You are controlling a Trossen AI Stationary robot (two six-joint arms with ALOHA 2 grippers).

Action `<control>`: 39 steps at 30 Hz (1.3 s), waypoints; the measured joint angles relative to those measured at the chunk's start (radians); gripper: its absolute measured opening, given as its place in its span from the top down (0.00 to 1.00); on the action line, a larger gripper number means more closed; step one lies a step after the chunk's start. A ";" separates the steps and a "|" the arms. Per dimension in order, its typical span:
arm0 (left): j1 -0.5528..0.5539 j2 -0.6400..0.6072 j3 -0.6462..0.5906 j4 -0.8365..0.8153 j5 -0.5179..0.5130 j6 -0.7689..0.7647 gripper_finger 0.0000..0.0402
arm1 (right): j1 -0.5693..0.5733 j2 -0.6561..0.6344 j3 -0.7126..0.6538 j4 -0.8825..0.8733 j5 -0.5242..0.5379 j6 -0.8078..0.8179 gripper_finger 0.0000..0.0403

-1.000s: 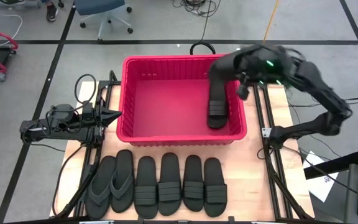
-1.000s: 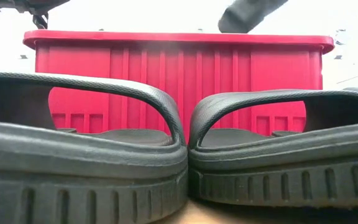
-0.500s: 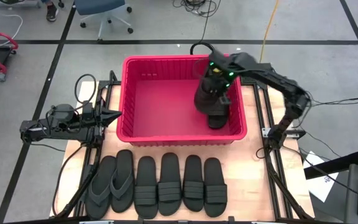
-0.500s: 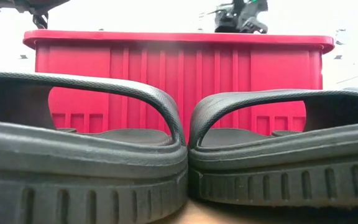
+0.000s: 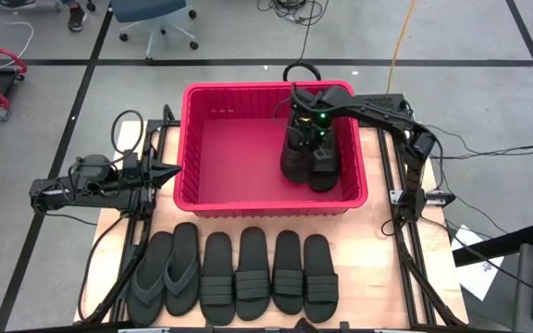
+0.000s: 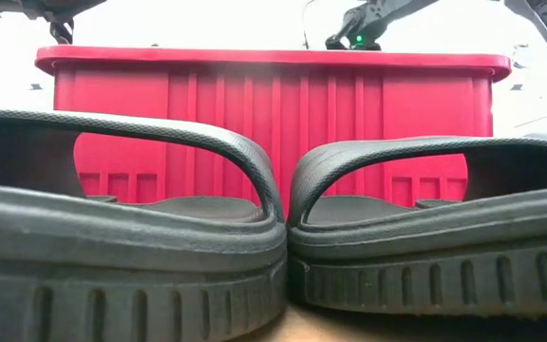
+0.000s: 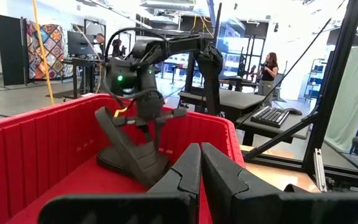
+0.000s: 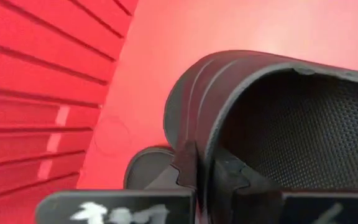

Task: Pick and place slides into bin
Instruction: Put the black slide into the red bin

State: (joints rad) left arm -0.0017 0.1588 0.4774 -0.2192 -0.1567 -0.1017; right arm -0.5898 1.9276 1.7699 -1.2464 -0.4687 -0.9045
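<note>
The red bin (image 5: 239, 148) stands at the table's far middle. One black slide (image 5: 325, 172) lies on the bin's floor at its right side. My right gripper (image 5: 303, 139) reaches down into the bin and is shut on a second band slide (image 7: 120, 138), which leans tilted with its lower end beside the lying slide (image 7: 114, 163). Several more slides lie in a row at the near edge: two flip-flops (image 5: 165, 276) and band slides (image 5: 266, 276). My left gripper (image 5: 176, 171) waits shut at the bin's left wall. My right gripper pinches the edge of the slide's band strap (image 8: 191, 118) between its two fingers, one finger under the band and one outside. The fingers come from above, pointing down. The slide is tilted, its upper end raised and its lower end (image 7: 151, 171) beside the lying slide.
The bin's slotted walls (image 6: 273, 104) rise around my right gripper, with bare red floor (image 5: 239, 162) to its left. Two slides (image 6: 122, 237) fill the low view's foreground. The arm frames and cables stand at both table sides (image 5: 109, 185).
My right gripper has gone from above the bin's far right corner toward the table's left and down into the bin, carrying the slide. The slide, held above the rim before, now is beside the slide lying in the bin.
</note>
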 joint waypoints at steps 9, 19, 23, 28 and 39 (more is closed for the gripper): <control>0.000 0.000 0.000 0.000 0.000 0.000 0.96 | -0.021 0.099 0.003 0.009 -0.008 -0.043 0.99; 0.000 0.000 0.000 0.000 0.000 0.000 0.96 | -0.037 0.126 0.003 0.028 -0.011 -0.059 0.99; 0.000 0.000 0.000 0.000 0.000 0.000 0.96 | -0.038 0.127 0.002 0.029 -0.007 -0.062 0.99; 0.000 0.000 0.000 0.000 0.000 0.000 0.96 | -0.037 0.127 0.002 -0.010 0.030 -0.063 0.99; 0.000 0.000 0.000 0.000 0.000 0.000 0.96 | -0.035 0.129 -0.001 -0.022 0.050 -0.047 0.98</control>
State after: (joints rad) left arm -0.0015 0.1589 0.4774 -0.2192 -0.1570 -0.1017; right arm -0.6250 2.0564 1.7692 -1.2684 -0.4190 -0.9513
